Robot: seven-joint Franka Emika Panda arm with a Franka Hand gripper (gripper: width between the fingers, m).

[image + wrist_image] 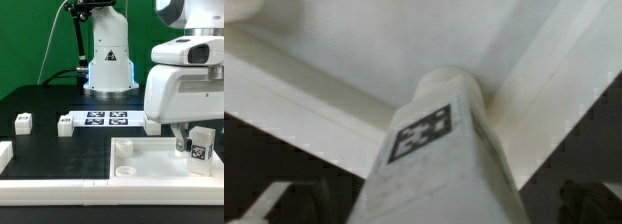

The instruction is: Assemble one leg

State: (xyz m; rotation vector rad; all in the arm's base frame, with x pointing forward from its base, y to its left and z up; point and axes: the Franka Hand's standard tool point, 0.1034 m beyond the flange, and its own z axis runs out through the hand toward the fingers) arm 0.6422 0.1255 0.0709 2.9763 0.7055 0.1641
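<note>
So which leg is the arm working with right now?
Find the large white square tray-like part at the front. Above its corner on the exterior view's right, the gripper is open around a small white plastic tagged block, the leg. Unlike the other blocks, it isn't lying on the table.

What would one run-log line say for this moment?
gripper: open around leg | leg: upright over tray-like part | two more blocks on table, exterior view's left

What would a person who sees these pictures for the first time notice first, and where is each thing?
The eye goes first to the gripper at the exterior view's right, open around the leg just above a corner of the large white tray-like part. In the wrist view the leg fills the picture, its black-and-white tag facing the camera. Behind, the marker board lies on the black table, with two loose small white blocks to its left in that view.
</note>
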